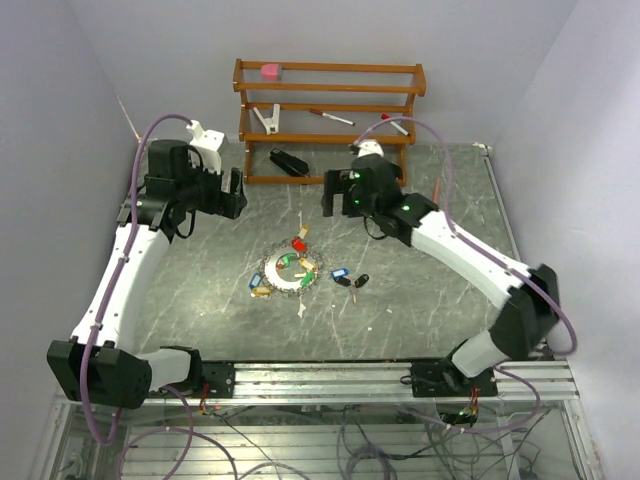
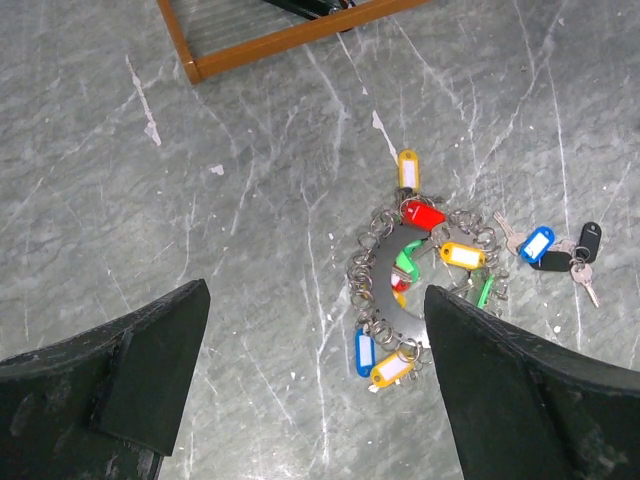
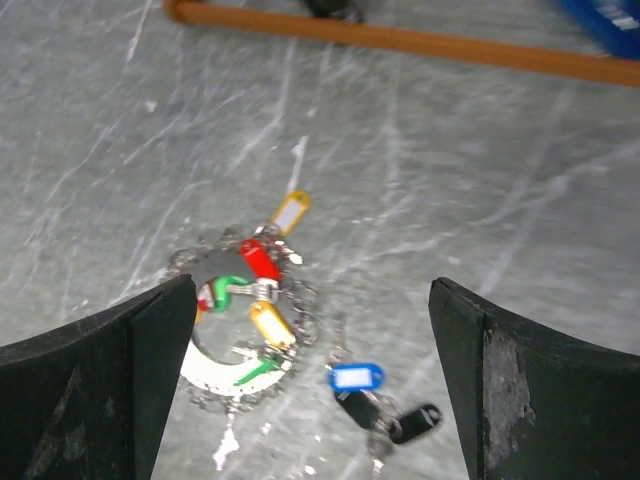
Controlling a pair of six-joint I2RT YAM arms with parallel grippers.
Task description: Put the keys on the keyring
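While only overhead shows the whole rack [image 1: 330, 88], left pincer [image 2: 315, 290] spread, right pincer [image 3: 312, 283] spread

Left claw [image 2: 315, 300] and right claw [image 3: 312, 290] hover high, jaws wide, empty.

The keyring [image 1: 288, 270] is seen laid flat at the middle of the table [image 1: 420, 300], with the keys [image 1: 340, 274] set just beside it on its right. A rack [image 1: 328, 120] is stood well behind them at the far edge, a stapler [image 1: 288, 162] placed within its lowest level.
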